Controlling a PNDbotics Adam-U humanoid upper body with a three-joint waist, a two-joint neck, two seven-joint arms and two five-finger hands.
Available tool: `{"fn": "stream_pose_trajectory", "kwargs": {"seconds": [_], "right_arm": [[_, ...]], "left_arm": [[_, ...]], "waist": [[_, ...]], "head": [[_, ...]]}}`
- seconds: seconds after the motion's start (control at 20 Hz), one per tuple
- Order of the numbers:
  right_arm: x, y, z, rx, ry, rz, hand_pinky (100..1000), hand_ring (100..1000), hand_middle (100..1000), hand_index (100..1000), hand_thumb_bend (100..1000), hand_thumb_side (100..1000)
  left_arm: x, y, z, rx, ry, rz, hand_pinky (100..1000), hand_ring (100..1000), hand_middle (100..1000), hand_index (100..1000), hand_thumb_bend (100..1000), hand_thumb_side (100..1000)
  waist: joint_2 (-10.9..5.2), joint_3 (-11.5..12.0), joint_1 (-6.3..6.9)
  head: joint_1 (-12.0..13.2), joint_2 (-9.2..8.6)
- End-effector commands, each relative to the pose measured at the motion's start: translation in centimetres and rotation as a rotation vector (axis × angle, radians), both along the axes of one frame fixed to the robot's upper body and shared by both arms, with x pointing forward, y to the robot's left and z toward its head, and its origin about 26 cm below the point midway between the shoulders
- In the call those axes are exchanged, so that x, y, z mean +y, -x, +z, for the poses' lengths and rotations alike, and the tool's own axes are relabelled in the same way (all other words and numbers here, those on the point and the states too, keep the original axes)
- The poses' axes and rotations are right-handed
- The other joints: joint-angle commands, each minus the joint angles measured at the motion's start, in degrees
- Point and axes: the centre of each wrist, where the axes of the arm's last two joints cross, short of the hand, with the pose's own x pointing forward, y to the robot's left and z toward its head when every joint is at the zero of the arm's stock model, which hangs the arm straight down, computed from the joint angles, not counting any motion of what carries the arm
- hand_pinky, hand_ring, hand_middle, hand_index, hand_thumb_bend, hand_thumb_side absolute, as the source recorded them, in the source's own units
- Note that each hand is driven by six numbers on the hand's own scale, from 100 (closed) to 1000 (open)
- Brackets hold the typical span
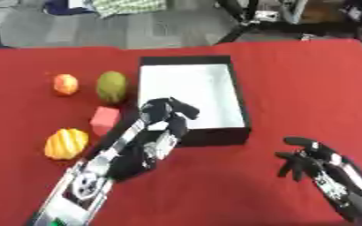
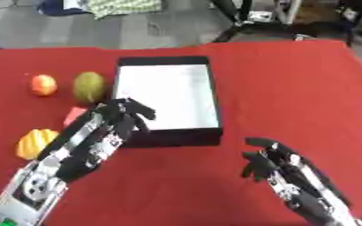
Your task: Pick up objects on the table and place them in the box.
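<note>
Black-walled box with a white inside sits on the red table, toward the far middle, and nothing's in it that I can see. Left of it are four things: a green oval fruit just beside the box wall, a small orange-red fruit further left, a pink block nearer the robot, and a ribbed yellow-orange fruit nearest of all. Left hand hangs over the box's near-left corner, fingers spread and relaxed, holding nothing. Right hand is well apart, down in the lower right over bare cloth, fingers loosely bent but spread, also holding nothing.
</note>
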Motion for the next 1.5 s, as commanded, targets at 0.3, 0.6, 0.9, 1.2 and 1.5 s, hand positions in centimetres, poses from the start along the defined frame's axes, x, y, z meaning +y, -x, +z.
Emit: {"fn": "stream_pose_trajectory", "kwargs": {"seconds": [0.3,0.6,0.9,1.2,1.5], "right_arm": [[-0.4,0.1,0.8,-0.009,-0.050,-0.073,874,496,310,619,100,635],[-0.3,0.0,0.8,0.004,-0.096,-0.134,872,493,304,592,100,626],[-0.5,0.0,0.8,0.010,-0.077,-0.149,874,495,307,606,100,620],[-0.5,0.1,0.8,0.015,-0.067,-0.153,874,496,307,606,100,629],[-0.6,0.2,0.7,0.016,-0.065,-0.152,874,495,307,606,100,636]], "left_arm": [[0.1,0.1,0.8,-0.028,0.008,-0.021,691,585,642,792,100,914],[0.7,-0.3,1.0,-0.052,0.010,0.025,691,578,628,793,100,870],[8.9,-2.1,3.2,-0.323,-0.376,0.385,781,676,745,902,100,590],[14.3,-1.4,3.9,-0.294,-1.034,0.464,845,771,842,981,100,612],[15.2,-1.1,3.9,-0.106,-1.303,0.434,849,780,850,986,241,642]], "waist": [[-0.99,0.1,0.18],[-0.97,0.1,0.16],[-1.39,0.1,0.52],[-1.51,-0.4,0.74],[-1.66,-0.8,0.75]], "head": [[0.0,-0.10],[-0.5,-0.10],[-1.5,-0.10],[-2.0,-0.10],[-2.4,-0.10]]}}
